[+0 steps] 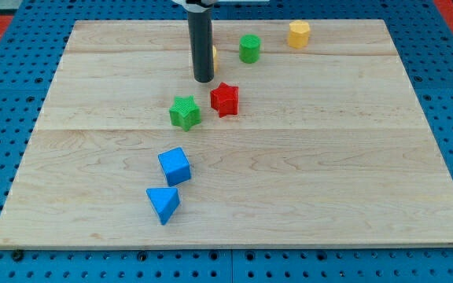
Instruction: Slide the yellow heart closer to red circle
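Observation:
My tip (204,80) rests on the board (329,157) in the upper middle. A sliver of a yellow block (214,55) shows just behind the rod's right edge; its shape is hidden. Another yellow block (298,34), blunt and many-sided, stands near the view's top right. No red circle shows; the rod may hide it. A red star (224,99) lies just below and right of my tip.
A green cylinder (249,49) stands right of the rod. A green star (185,112) lies below my tip, left of the red star. A blue cube (174,166) and a blue triangle (163,203) lie lower left.

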Available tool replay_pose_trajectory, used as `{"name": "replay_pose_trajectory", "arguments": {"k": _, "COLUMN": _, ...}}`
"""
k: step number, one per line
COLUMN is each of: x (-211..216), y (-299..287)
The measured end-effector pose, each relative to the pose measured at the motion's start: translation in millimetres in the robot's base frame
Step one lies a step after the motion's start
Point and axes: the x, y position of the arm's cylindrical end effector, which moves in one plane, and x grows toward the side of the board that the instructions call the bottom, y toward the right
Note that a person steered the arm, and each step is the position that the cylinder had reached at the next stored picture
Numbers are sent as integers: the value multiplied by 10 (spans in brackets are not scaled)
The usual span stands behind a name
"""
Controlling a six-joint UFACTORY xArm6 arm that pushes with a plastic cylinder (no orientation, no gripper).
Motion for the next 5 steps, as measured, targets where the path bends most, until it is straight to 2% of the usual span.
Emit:
{"name": "replay_pose_trajectory", "arguments": {"k": 2, "x": -168, "y": 328}}
{"name": "replay_pose_trajectory", "arguments": {"k": 3, "x": -364, "y": 110}}
{"name": "replay_pose_trajectory", "arguments": {"k": 4, "x": -304, "y": 105}}
{"name": "replay_pose_trajectory", "arguments": {"k": 5, "x": -69, "y": 205}}
